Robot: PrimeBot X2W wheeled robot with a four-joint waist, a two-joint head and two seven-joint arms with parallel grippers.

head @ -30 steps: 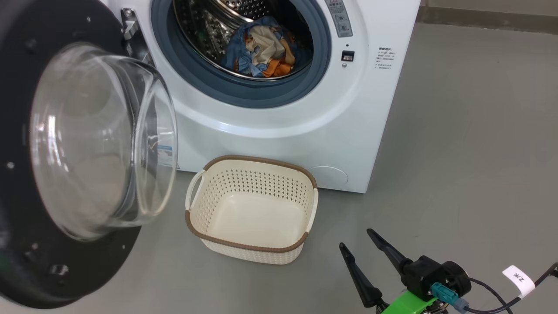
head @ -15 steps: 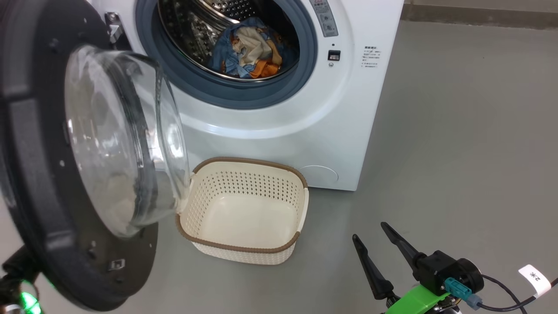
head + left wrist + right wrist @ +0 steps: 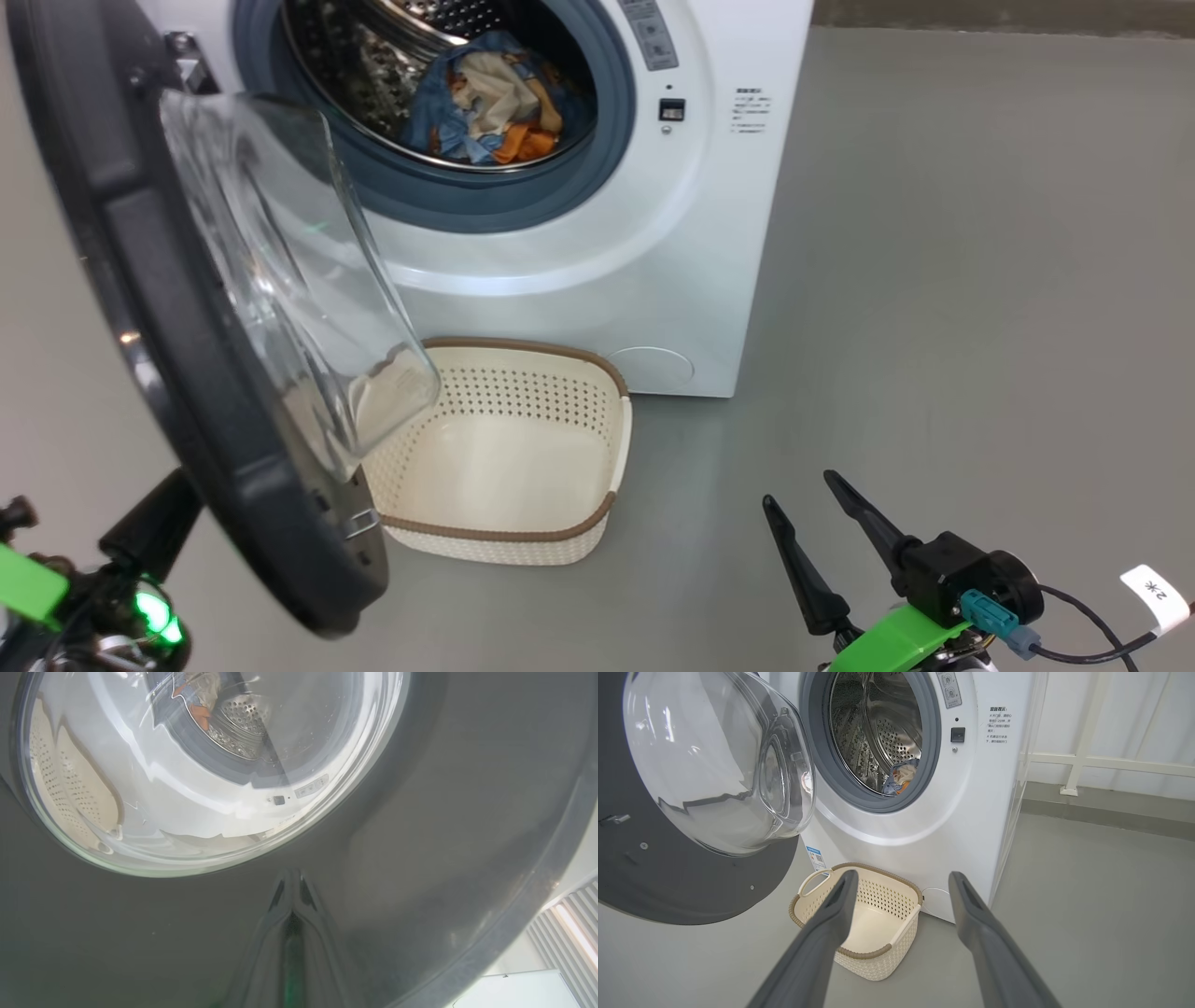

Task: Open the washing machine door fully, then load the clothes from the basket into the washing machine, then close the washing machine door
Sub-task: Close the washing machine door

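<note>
Left tool (image 3: 292,877) against door (image 3: 444,812), basket (image 3: 504,401) near

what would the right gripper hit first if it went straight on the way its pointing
Probably the washing machine, its white front beside the basket; the floor before the open right gripper looks free, but depth is unclear.

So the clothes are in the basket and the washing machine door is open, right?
Not quite. The basket is empty. The clothes are inside the washing machine, in its drum, as the head view shows. The door is open, yes.
</note>
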